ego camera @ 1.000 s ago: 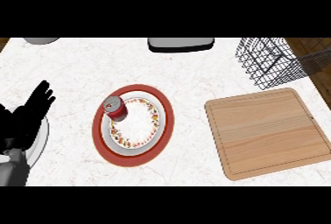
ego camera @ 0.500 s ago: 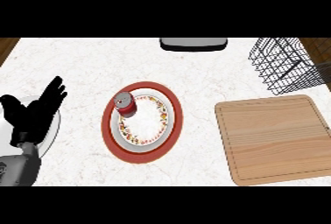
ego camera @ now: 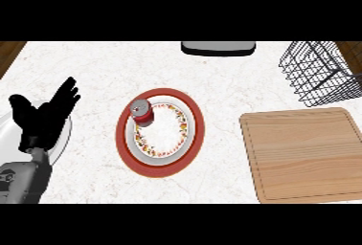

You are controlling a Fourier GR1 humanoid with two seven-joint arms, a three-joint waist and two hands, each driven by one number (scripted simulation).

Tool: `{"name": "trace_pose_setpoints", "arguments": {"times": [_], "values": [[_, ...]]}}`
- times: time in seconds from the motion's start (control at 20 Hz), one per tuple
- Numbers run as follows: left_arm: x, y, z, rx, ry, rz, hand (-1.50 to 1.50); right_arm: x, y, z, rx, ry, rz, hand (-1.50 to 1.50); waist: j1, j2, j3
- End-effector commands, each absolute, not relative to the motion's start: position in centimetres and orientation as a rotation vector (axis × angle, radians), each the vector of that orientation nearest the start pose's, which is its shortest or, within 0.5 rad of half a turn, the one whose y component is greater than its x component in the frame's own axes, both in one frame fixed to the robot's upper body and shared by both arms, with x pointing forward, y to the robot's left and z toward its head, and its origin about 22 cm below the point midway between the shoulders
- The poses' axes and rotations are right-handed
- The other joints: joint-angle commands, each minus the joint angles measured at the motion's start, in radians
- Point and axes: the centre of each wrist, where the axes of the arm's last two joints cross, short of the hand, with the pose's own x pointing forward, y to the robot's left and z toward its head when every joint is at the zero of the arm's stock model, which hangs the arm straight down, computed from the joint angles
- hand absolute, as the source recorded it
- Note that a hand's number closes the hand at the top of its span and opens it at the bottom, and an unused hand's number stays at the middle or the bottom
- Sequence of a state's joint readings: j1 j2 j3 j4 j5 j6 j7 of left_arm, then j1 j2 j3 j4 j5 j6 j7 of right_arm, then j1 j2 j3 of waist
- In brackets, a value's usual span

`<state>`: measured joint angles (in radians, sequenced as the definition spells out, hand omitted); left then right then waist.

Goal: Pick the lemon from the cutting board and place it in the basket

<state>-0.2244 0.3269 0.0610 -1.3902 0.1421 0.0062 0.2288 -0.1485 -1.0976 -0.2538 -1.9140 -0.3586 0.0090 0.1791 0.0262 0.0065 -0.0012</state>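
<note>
My left robot hand rests open, holding nothing; cutting board bare, no lemon visible; basket waits beyond.

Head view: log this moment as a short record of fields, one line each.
surface: white marbled counter
cutting board: right side, nothing on it
lemon: not visible
basket: black wire, upper right, beyond the board
plate: patterned, on a red mat, centre
can: red, on the plate's upper left
left robot hand: open, resting at the left edge
right robot hand: not in view
</note>
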Motion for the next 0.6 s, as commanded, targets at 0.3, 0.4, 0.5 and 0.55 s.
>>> {"name": "trace_pose_setpoints", "arguments": {"times": [0.3, 0.4, 0.5, 0.55], "values": [[28.9, 31.7, 3.5, 0.182, -1.39, -0.099, 0.0, 30.3, -39.5, 25.0, -0.682, -1.866, 0.634, 1.5, -0.005, -0.002, 0.001], [29.5, 29.9, 2.4, 0.186, -1.385, -0.076, 0.0, 30.4, -42.5, 23.4, -0.663, -1.868, 0.628, 1.5, -0.014, -0.001, 0.001], [29.8, 30.9, 4.5, 0.187, -1.389, -0.107, 0.0, 32.9, -40.0, 22.4, -0.62, -1.85, 0.606, 1.5, -0.006, -0.002, 0.001], [30.0, 32.3, 4.2, 0.181, -1.406, -0.089, 0.0, 33.3, -41.4, 20.0, -0.648, -1.845, 0.631, 1.5, -0.001, 0.002, 0.002]]}}
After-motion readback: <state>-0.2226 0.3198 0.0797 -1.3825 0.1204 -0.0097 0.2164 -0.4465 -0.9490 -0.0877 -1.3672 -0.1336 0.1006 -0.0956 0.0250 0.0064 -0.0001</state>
